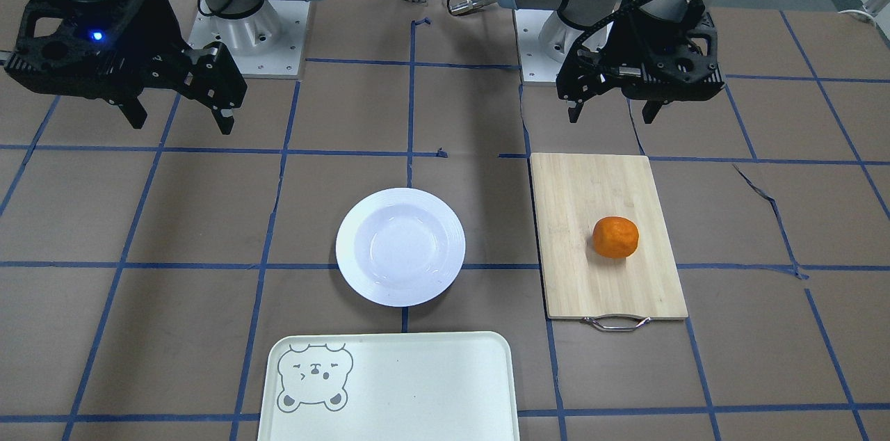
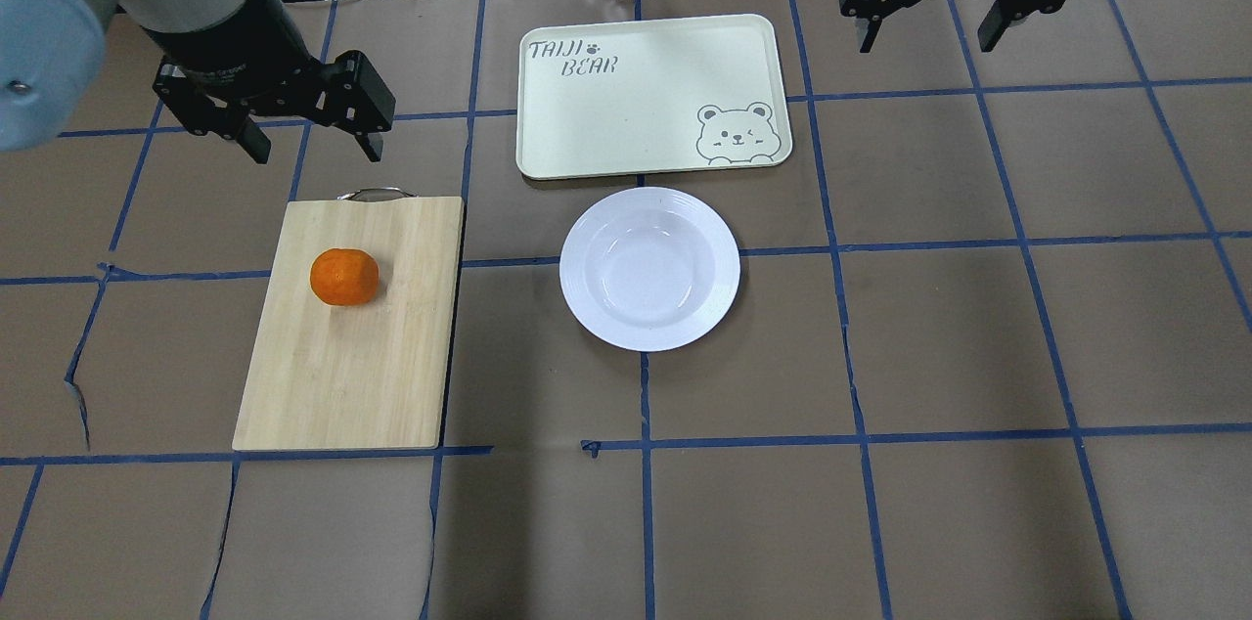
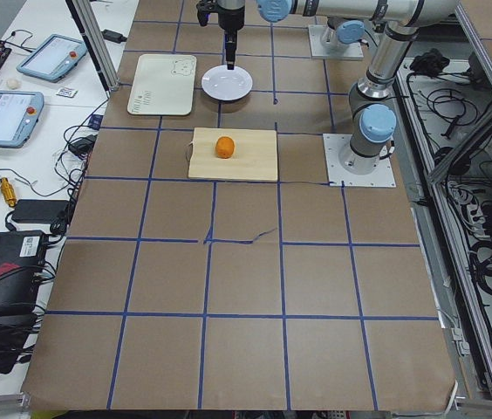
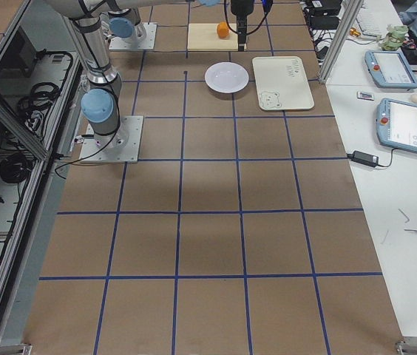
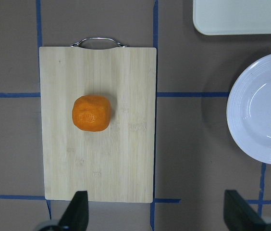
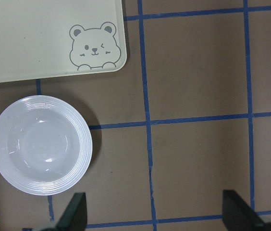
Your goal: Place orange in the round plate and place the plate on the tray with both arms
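The orange [image 2: 344,277] lies on a wooden cutting board [image 2: 347,356], also seen as the orange [image 1: 615,237] and the orange [image 5: 92,113]. An empty white round plate [image 2: 649,268] sits mid-table, shown too as the plate [image 1: 400,246] and the plate [image 6: 42,151]. Just beyond it lies the cream tray [image 2: 653,97], with a bear face at one corner, the tray [image 1: 389,392]. My left gripper [image 2: 308,141] hangs open, high above the board's plate-side edge. My right gripper [image 2: 926,38] hangs open, high to the right of the tray. Both hold nothing.
The brown table cover carries a grid of blue tape lines [image 2: 646,464]. The cutting board's metal handle [image 2: 372,195] points away from the robot. The arm bases [image 1: 250,37] stand at the table's robot side. Tablets and cables [image 4: 397,133] lie on a side bench.
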You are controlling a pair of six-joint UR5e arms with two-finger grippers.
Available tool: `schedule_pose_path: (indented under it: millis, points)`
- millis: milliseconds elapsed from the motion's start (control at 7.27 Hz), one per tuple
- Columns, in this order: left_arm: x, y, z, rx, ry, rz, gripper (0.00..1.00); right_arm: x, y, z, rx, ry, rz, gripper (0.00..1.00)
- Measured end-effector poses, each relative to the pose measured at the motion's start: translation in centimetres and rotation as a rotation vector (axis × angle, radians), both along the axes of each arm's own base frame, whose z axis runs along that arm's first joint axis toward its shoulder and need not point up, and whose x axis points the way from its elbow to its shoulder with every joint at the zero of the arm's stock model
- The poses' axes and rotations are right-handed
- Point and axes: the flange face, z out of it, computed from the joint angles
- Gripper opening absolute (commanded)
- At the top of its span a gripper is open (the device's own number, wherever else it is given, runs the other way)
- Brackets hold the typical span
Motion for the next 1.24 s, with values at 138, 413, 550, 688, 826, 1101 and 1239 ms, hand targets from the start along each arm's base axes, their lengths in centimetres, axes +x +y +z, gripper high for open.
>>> schedule_pose_path:
  millis: [138,413,550,688,826,1101,1239]
  points:
    - [0.0,0.0,-0.1,0.003,0.0,-0.009,1.0,0.1,0.4,0.3,-0.003,-0.002,-0.007,1.0]
    - [0.0,0.0,-0.1,0.004,0.007,-0.02,1.0,0.3,1.0,0.6,-0.005,-0.002,-0.009,1.0]
    - [0.1,-0.1,-0.1,0.004,0.017,-0.022,1.0,0.3,1.0,0.5,-0.004,-0.002,-0.009,1.0]
    - [0.2,-0.1,-0.1,0.004,0.021,-0.041,1.0,0.3,1.0,0.5,-0.004,-0.002,-0.009,1.0]
    - [0.1,-0.1,-0.1,0.006,0.022,-0.069,1.0,0.3,1.1,0.3,0.0,-0.001,-0.008,1.0]
    - [0.2,0.0,-0.4,0.011,0.022,-0.087,1.0,0.3,1.2,-1.0,0.024,0.0,-0.008,1.0]
    - [0.3,0.0,-0.6,0.017,0.024,-0.085,1.0,0.3,1.3,-1.4,0.031,-0.001,-0.008,1.0]
